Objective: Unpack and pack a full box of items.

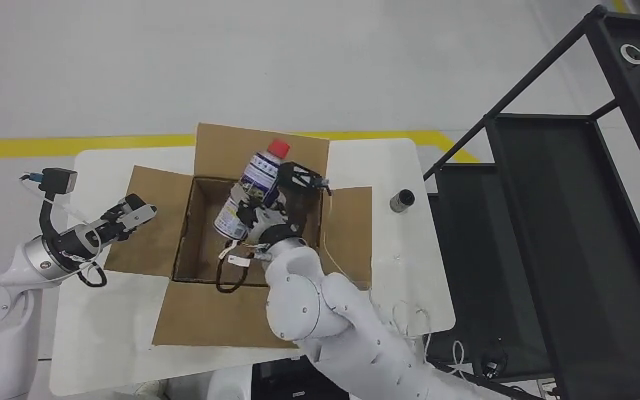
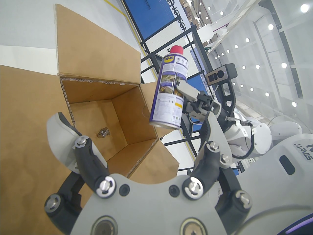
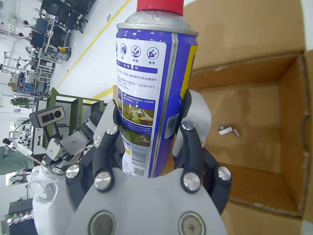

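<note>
A blue-and-white spray can [image 1: 256, 183] with a red cap hangs tilted above the open cardboard box [image 1: 215, 320]. My right gripper [image 1: 260, 203] is shut on its middle. The right wrist view has the can [image 3: 151, 74] upright between the fingers of that gripper [image 3: 154, 108], with the box [image 3: 244, 25] behind. A small metal bracket [image 3: 228, 130] lies on the box floor. My left gripper [image 1: 140, 213] sits over the box's left flap, open and holding nothing. From the left gripper [image 2: 134, 125], I see the can [image 2: 170, 86], the box [image 2: 93, 50] and the bracket [image 2: 103, 132].
A small dark cylinder [image 1: 402, 200] stands on the white table [image 1: 390, 270] to the right of the box. A black shelf rack [image 1: 560, 200] stands beyond the table's right edge. All the box flaps are folded outward.
</note>
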You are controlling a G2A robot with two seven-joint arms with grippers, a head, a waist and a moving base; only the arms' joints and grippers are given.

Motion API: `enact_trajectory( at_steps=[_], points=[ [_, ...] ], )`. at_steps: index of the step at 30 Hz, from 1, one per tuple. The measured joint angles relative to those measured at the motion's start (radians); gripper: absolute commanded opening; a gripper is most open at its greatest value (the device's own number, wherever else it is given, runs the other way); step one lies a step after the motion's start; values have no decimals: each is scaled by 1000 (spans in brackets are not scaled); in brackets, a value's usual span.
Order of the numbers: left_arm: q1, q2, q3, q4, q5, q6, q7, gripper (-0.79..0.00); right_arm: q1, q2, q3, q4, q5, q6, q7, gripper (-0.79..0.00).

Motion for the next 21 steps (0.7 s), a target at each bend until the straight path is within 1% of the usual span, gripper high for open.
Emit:
enact_trajectory(
  at_steps=[4, 6, 10, 11, 14, 17, 19, 21],
  points=[
    [0, 0, 0, 0, 0, 0, 0, 0, -68, 34, 92, -61, -74, -146, 44, -785],
    [0, 0, 0, 0, 0, 0, 0, 0, -107, 49, 143, -95, -84, -228, 84, -785],
    [0, 0, 0, 0, 0, 0, 0, 0, -175, 79, 256, -174, -63, -372, 237, -785],
    [0, 0, 0, 0, 0, 0, 0, 0, -196, 88, 295, -202, -54, -417, 283, -785],
    [0, 0, 0, 0, 0, 0, 0, 0, -253, 107, 393, -258, -32, -514, 365, -785],
    [0, 0, 0, 0, 0, 0, 0, 0, -304, 121, 476, -282, -14, -587, 413, -785],
    [0, 0, 0, 0, 0, 0, 0, 0, -328, 127, 520, -285, 33, -625, 442, -785],
    [0, 0, 0, 0, 0, 0, 0, 0, -345, 133, 581, -272, 122, -673, 470, -785]
  ],
)
